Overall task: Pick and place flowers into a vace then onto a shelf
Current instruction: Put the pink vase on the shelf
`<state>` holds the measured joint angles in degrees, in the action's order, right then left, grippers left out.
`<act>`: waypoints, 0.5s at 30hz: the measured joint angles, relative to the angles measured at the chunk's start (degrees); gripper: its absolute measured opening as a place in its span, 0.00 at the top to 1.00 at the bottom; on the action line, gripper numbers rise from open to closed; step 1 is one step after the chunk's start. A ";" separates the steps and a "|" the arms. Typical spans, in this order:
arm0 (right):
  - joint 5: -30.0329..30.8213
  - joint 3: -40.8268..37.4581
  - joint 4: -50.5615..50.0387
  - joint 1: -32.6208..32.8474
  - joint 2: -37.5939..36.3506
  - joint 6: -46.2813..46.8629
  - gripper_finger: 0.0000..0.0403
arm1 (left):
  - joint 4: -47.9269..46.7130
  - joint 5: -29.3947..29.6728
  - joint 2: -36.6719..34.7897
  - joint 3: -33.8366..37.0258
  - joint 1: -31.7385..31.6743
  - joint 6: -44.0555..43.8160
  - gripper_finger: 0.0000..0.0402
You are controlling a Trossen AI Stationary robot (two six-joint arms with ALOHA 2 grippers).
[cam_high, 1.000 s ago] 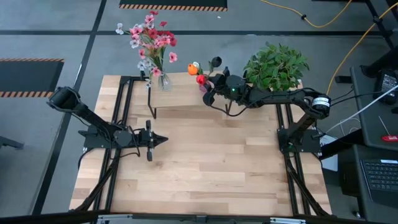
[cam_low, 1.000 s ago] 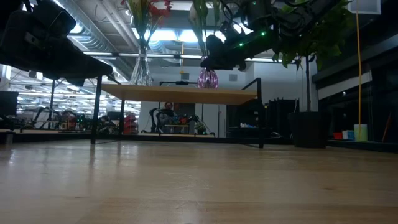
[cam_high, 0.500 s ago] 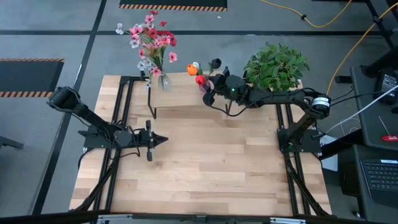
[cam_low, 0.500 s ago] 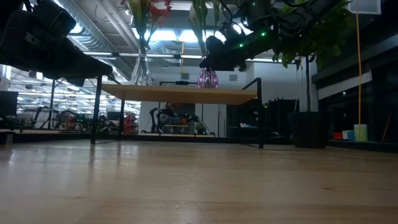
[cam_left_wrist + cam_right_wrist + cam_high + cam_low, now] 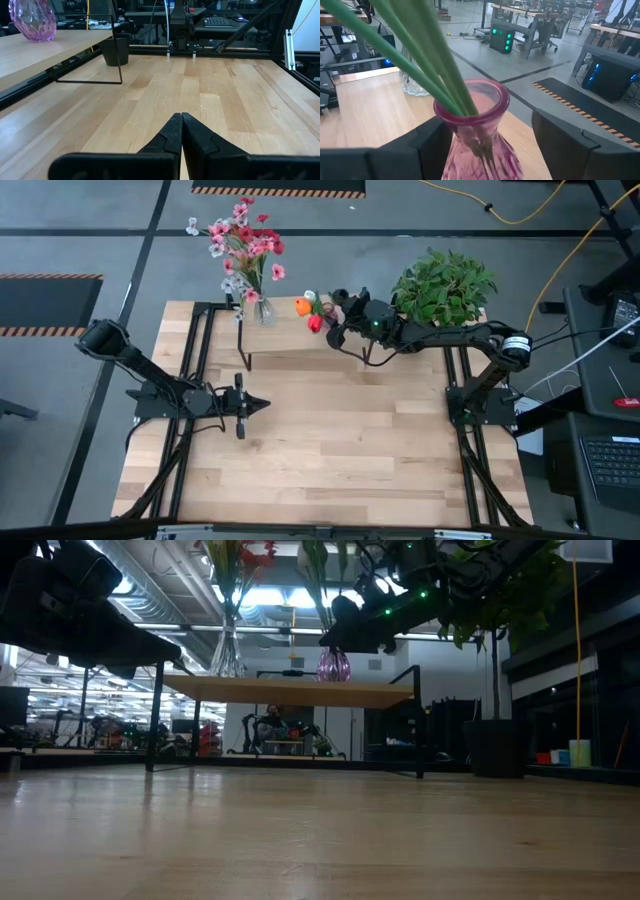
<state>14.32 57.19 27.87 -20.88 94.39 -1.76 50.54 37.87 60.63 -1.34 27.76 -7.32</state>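
Between the part-open fingers of the right gripper [image 5: 480, 145] stands the pink glass vase [image 5: 472, 132] on the shelf [image 5: 290, 330], untouched, holding the flowers [image 5: 312, 313]. I judge it fragile, slippery and top-heavy; take it at the neck. The left gripper [image 5: 181, 132] waits shut.

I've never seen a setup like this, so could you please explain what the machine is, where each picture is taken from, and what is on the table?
It is a robot with two dark arms at a wooden table. One picture looks straight down, one looks level across the tabletop, and one sits on each wrist. A low shelf stands at the back, beside a potted plant. On it are a clear vase of pink flowers and a pink vase holding stems. The right gripper is open, its fingers either side of the pink vase. The left gripper waits shut over the table, holding nothing.
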 joint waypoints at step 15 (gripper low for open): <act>-0.01 0.00 0.01 -0.17 -0.07 2.15 0.33 | -0.01 0.00 -0.01 -0.01 0.00 -0.02 0.99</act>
<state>14.31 57.19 27.88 -21.05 94.32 0.39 50.54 37.87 60.62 -1.35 27.76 -7.34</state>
